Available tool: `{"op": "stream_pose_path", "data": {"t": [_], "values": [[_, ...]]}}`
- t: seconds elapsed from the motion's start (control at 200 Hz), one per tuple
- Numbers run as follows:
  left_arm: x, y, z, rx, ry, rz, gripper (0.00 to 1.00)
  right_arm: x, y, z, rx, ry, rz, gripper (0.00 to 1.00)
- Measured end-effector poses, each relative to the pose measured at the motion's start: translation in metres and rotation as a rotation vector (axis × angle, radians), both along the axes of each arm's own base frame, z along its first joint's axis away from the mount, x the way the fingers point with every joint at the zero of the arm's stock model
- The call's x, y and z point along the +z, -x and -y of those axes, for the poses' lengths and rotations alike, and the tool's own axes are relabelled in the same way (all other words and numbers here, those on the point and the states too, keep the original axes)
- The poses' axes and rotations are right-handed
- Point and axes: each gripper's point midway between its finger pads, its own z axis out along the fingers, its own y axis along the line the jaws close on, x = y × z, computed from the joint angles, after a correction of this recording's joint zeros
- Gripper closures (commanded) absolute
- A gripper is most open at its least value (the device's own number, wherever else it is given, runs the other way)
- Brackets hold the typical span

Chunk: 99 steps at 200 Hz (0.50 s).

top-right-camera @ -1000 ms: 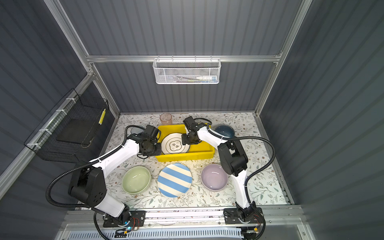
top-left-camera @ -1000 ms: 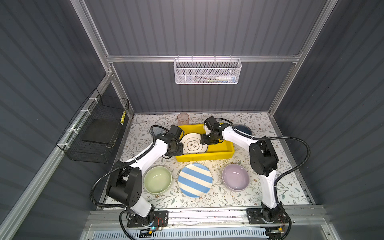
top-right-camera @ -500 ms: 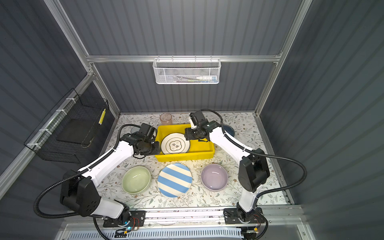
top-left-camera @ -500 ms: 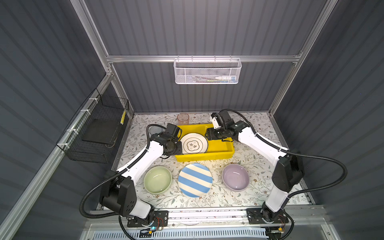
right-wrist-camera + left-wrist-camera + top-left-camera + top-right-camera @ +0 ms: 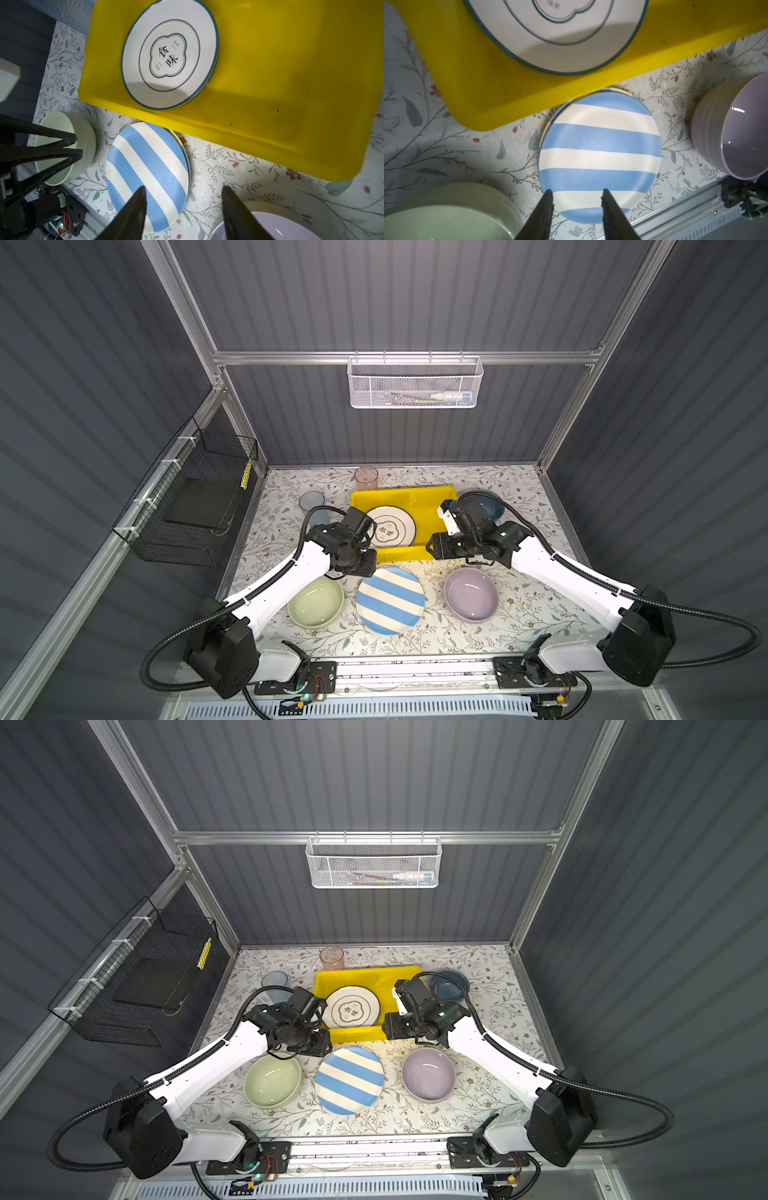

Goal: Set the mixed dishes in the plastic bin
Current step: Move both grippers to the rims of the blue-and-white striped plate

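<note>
Left wrist view, and the left gripper hangs with its jaws apart and nothing between them, right over the near edge of the striped plate. That plate lies flat on the floral table, between the pale green bowl and the lilac bowl. Its far edge touches the yellow bin, perhaps tucked under the rolled rim.

Over to the right wrist view: the right gripper is released as well, empty, hovering above the table between striped plate and lilac bowl. Inside the bin the lettered plate lies flat toward one end, with plenty of bare floor beside it.

I'd say the striped plate goes next. A second rim seems to peek out beneath it, so it may be a stack. Best to take the free edge, away from the bin, with one finger under the rim, and draw it clear of the bin wall before lifting so it doesn't catch. Mind the green bowl just beside it. The blue bowl waits by the bin's far corner.
</note>
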Motion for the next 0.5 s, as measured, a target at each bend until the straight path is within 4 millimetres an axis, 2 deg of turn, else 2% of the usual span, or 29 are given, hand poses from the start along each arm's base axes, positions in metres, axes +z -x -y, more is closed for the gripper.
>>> {"op": "stream_pose_path", "data": {"t": [0.135, 0.325, 0.495], "values": [[-0.016, 0.013, -0.005, -0.011, -0.046, -0.032, 0.62, -0.009, 0.017, -0.003, 0.013, 0.001, -0.026, 0.43], [-0.032, 0.023, -0.014, 0.022, -0.095, -0.051, 0.64, -0.036, 0.043, -0.009, 0.034, 0.034, -0.084, 0.44], [-0.048, 0.033, -0.022, 0.06, -0.144, -0.058, 0.65, -0.045, 0.055, -0.013, 0.038, 0.04, -0.106, 0.44]]}}
